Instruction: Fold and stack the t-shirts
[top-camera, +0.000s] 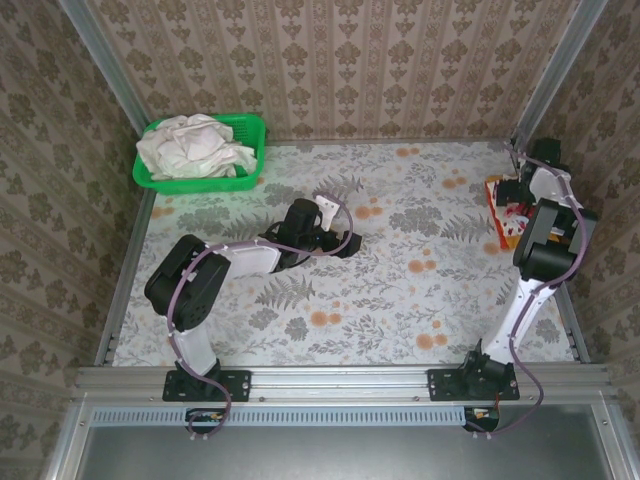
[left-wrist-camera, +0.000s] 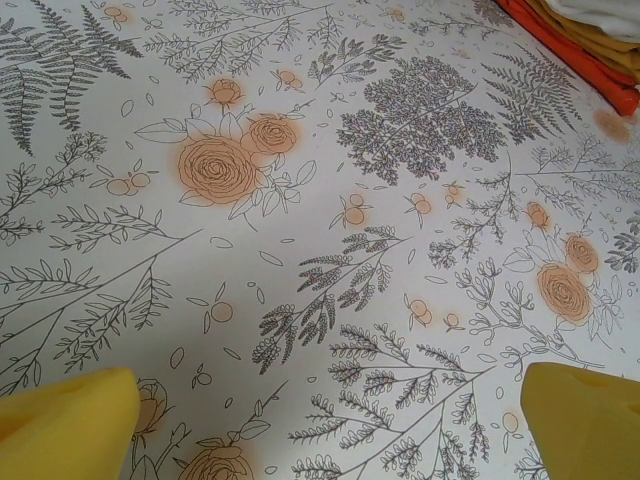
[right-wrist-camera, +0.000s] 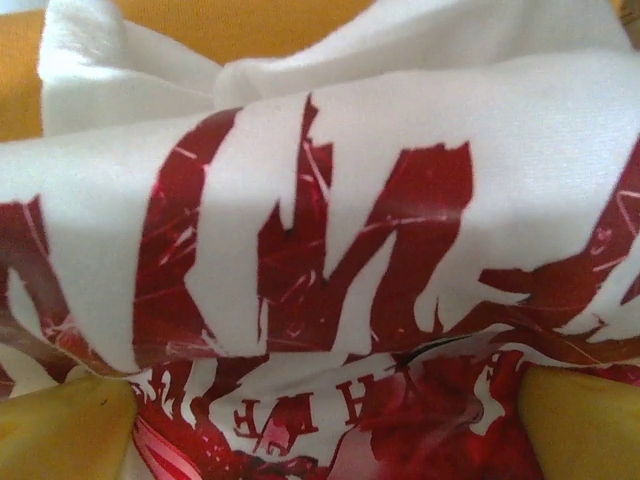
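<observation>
While L claw (left-wrist-camera: 325, 425) hangs wide over table (left-wrist-camera: 300, 260) | R claw (right-wrist-camera: 325, 420) wide over printed t-shirt (right-wrist-camera: 330, 250)

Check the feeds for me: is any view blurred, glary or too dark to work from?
Top external: evenly lit and sharp, soft shadow under the left arm. Left wrist: floral-print tablecloth crisp, left gripper's yellow fingertips blurred. Right wrist: red-and-white printed cloth t-shirt very close, slightly soft, thin shadow in its fold, right gripper's yellow fingertips out of focus. No strong glare.
</observation>
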